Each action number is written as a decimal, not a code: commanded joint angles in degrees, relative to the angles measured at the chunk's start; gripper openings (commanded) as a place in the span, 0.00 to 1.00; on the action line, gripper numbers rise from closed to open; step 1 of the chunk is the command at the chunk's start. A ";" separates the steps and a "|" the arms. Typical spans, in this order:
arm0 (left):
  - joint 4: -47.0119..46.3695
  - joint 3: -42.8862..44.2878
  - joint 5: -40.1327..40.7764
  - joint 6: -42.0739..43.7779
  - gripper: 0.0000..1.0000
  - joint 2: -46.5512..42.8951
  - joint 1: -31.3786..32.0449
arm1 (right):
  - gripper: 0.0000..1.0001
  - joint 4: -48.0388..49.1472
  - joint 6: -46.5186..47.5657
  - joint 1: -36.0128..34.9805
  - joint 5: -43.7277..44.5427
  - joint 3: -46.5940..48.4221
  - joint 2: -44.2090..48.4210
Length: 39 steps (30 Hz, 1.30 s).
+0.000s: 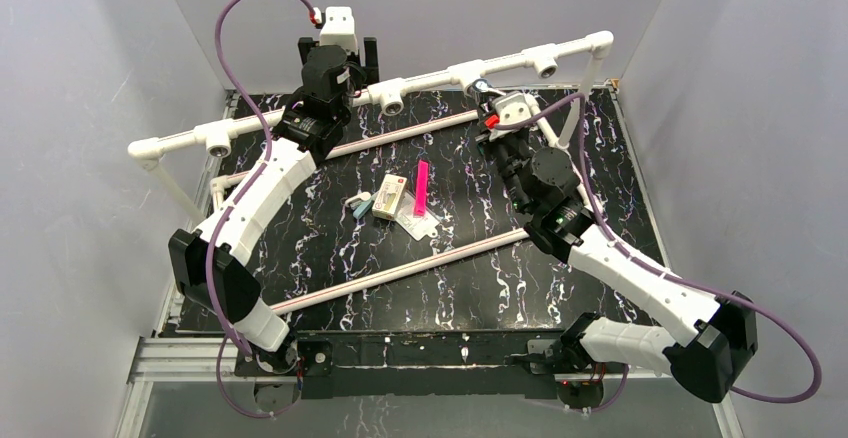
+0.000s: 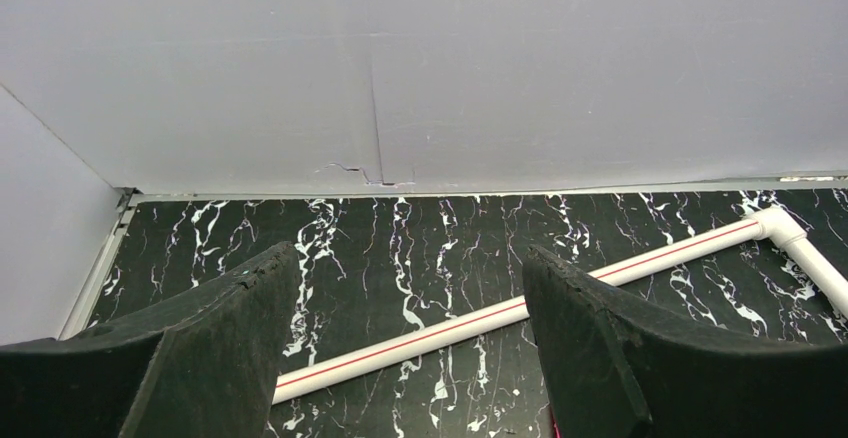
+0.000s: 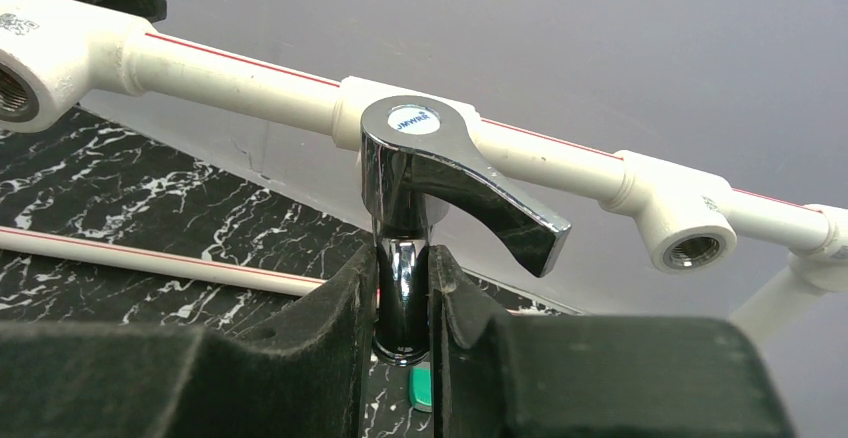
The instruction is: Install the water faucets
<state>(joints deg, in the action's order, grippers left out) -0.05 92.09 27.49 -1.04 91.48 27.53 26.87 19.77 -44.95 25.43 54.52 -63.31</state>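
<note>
A shiny chrome water faucet (image 3: 415, 163) with a flat lever handle stands upright in front of the raised white pipe frame (image 3: 240, 78). It sits right at one of the frame's tee sockets. My right gripper (image 3: 402, 293) is shut on the faucet's lower stem, one finger on each side. From above, the faucet (image 1: 481, 86) is at the middle-right socket of the frame (image 1: 430, 83), with the right gripper (image 1: 492, 106) just below it. My left gripper (image 2: 408, 253) is open and holds nothing. It hangs near the back wall over a floor pipe (image 2: 450, 323). The top view shows the left gripper (image 1: 340, 56) behind the frame.
Open tee sockets (image 1: 219, 141) (image 1: 392, 104) (image 1: 545, 61) line the frame. On the black marble table lie a small box (image 1: 390, 196), a pink strip (image 1: 421, 188), a clear bag (image 1: 420, 224) and two long floor pipes (image 1: 400, 273). A small green piece (image 3: 422, 388) lies below the right fingers.
</note>
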 commanded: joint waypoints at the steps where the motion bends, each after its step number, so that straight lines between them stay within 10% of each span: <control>1: 7.32 -2.63 -0.29 0.16 0.79 0.33 0.50 | 0.01 5.40 4.16 -2.01 1.43 1.94 -1.61; 15: 7.51 -2.71 -1.01 0.01 0.79 0.34 0.47 | 0.01 9.06 9.67 -4.35 3.49 0.70 -4.49; 39: 7.35 -4.04 -2.96 -0.36 0.79 -0.62 0.50 | 0.01 5.35 -6.56 -3.53 3.13 4.23 -6.38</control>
<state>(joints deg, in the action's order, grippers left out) -1.72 91.44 27.24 -1.28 91.39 26.85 32.14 20.97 -48.45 33.43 55.75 -68.10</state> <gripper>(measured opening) 0.793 0.295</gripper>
